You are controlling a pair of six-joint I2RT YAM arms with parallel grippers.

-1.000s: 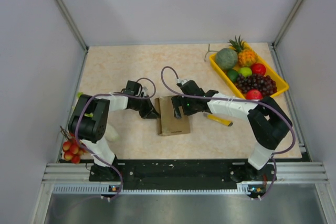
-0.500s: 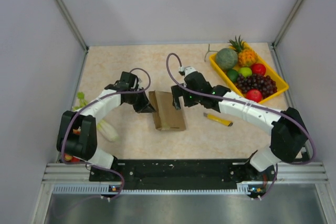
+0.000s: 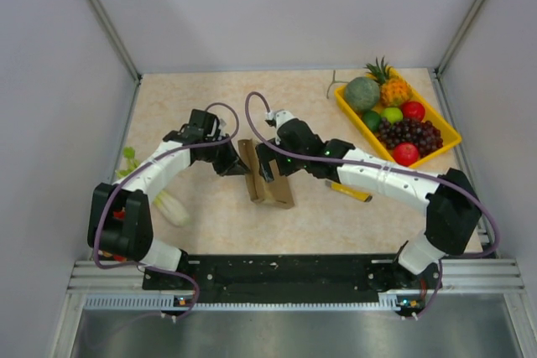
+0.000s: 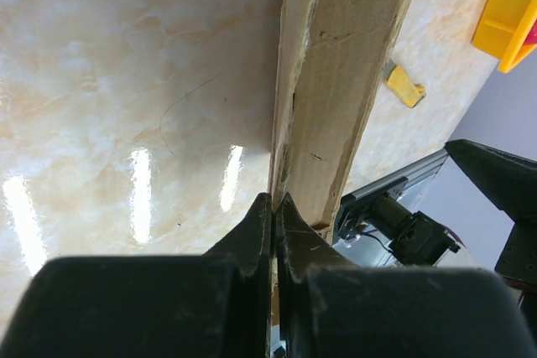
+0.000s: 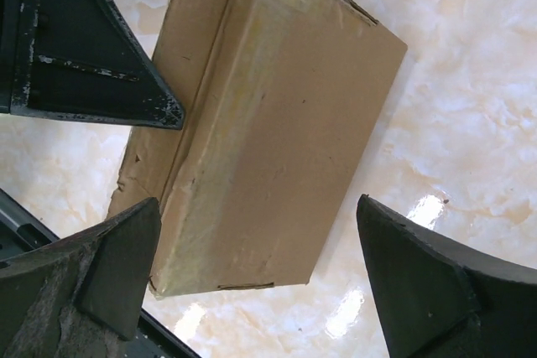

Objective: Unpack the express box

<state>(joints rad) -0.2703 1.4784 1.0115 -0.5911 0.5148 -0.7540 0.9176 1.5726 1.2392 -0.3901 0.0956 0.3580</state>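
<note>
- Left arm (image 3: 155,167): smooth white shells on the long links, set between bulky black joint housings with rounded ends.
- Right arm (image 3: 377,175): the same build, with a tapered white forearm shell and black blocks at elbow and wrist.
- A purple cable (image 3: 220,107) loops off the left arm's wrist and trails along its links; a second purple cable (image 3: 247,111) arcs off the right wrist and follows that arm to its base.
- Left gripper (image 4: 273,203): matte black fingers (image 4: 243,249) narrowing from a broad black body to thin, blade-like tips.
- Right gripper (image 5: 258,201): black wedge-shaped fingers (image 5: 419,282), the edges scuffed grey and dusty.
- Both bases are bolted to a black plate (image 3: 277,270) on a silver ribbed rail (image 3: 92,277).
</note>
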